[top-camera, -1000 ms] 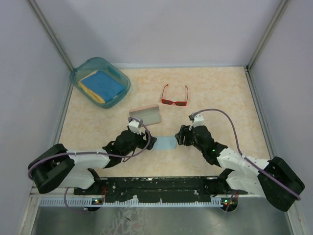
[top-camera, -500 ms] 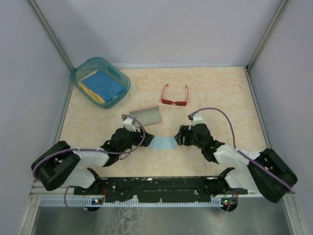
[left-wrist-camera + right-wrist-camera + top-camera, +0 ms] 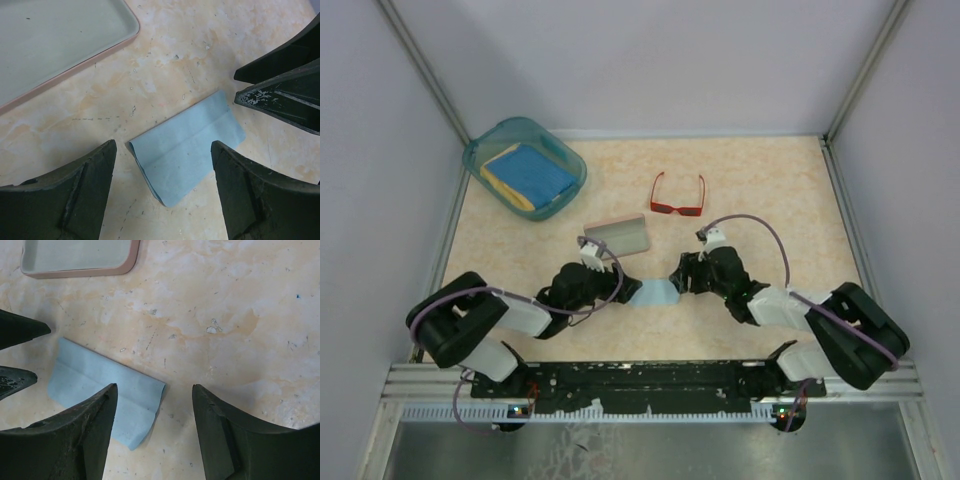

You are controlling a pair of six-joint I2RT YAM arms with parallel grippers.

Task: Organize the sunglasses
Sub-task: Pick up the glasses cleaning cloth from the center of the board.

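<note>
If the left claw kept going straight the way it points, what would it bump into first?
Probably the blue cloth, lying on the table between the left claw's open fingers. Just past it is the right claw. How high the claw hangs is unclear.

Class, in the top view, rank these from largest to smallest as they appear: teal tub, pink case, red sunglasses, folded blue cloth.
1. teal tub
2. pink case and red sunglasses: footprints too alike to rank
3. folded blue cloth, smallest
</note>
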